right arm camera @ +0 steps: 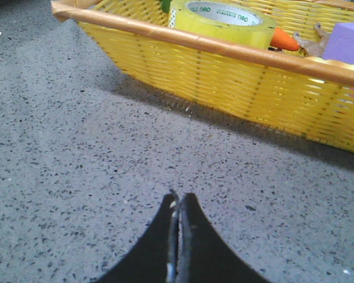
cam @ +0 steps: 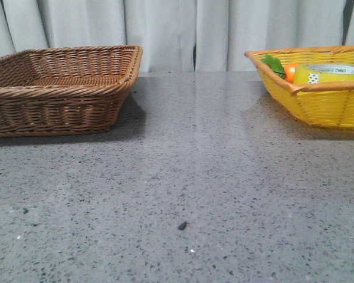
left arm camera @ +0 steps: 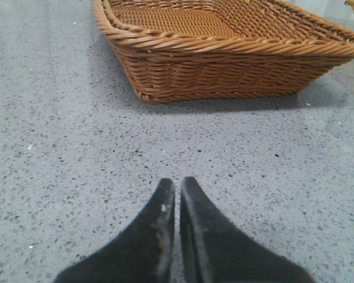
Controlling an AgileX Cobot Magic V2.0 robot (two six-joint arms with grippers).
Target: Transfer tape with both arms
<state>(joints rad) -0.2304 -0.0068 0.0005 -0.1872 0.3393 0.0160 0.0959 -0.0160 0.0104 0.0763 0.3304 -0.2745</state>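
The yellow tape roll (cam: 330, 73) lies flat in the yellow basket (cam: 318, 109) at the far right of the table. In the right wrist view the tape (right arm camera: 221, 23) shows its white core with green print, behind the basket's orange rim (right arm camera: 224, 47). My right gripper (right arm camera: 179, 198) is shut and empty, over the bare table short of the basket. My left gripper (left arm camera: 177, 183) is shut and empty, over the table in front of the brown wicker basket (left arm camera: 224, 65). Neither gripper shows in the front view.
The brown wicker basket (cam: 59, 88) stands at the far left and looks empty. The yellow basket also holds an orange carrot (cam: 290, 72) with green leaves (cam: 274, 63) and a purple block (right arm camera: 348, 44). A small dark speck (cam: 182, 225) lies on the grey speckled table.
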